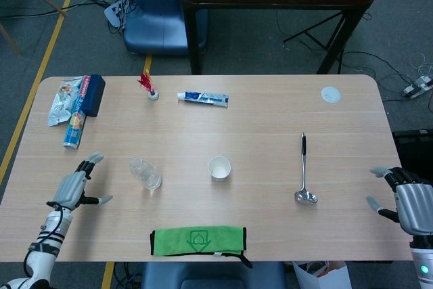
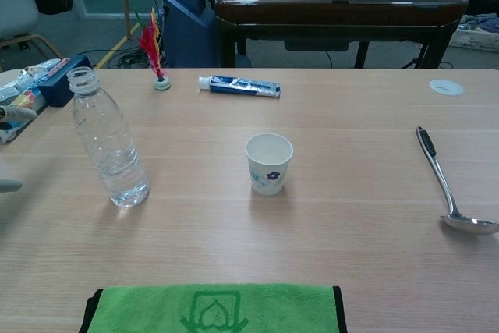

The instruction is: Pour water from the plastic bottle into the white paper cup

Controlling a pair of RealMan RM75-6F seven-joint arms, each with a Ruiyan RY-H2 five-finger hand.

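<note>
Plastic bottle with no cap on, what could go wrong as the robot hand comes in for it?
The plastic bottle stands uncapped and tall, so a nudge from the open left robot hand could tip it and spill water. The light paper cup could topple if the stream hits its rim.

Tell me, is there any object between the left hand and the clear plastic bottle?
Nothing visible. The left hand is open beside the clear plastic bottle, with only bare wooden table between them.
</note>
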